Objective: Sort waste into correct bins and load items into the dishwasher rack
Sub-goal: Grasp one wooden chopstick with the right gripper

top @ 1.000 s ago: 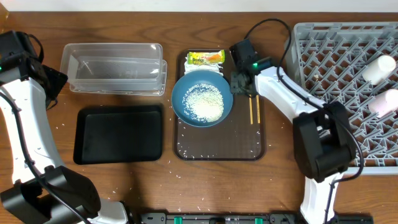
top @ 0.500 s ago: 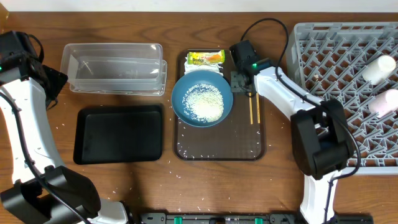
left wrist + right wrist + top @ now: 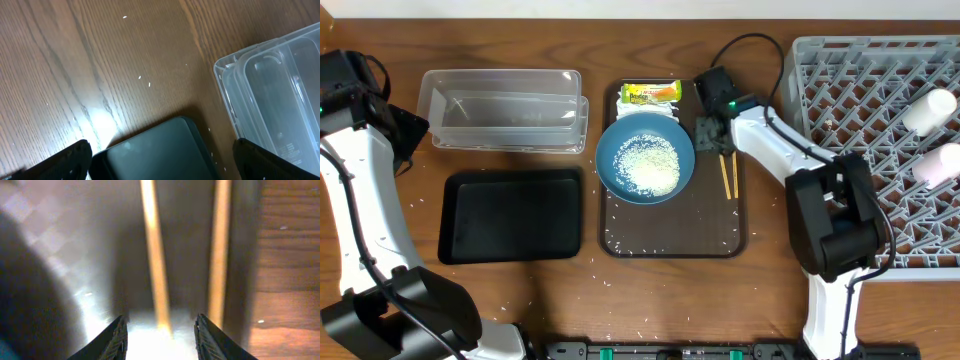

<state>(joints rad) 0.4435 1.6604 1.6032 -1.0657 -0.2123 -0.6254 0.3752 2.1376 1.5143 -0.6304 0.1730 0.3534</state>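
1. Straddling one of two chopsticks [image 3: 152, 255], right gripper [image 3: 160, 322] is standing partly apart, gripping nothing, over the brown tray [image 3: 715, 225].
2. Left gripper [image 3: 162, 150] is hanging wide apart, empty.
3. One blue bowl [image 3: 607, 165] is sitting beside them.

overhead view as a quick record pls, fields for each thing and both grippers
bowl: on brown tray, rice inside
wrapper: brown tray's far end
chopsticks: on brown tray, right of bowl
tub: left of brown tray
black tray: nearer than tub, nothing seen in it
rack: far right, pink cup on it
left gripper: open, above black tray's corner
right gripper: open, low over chopsticks, one between its fingers
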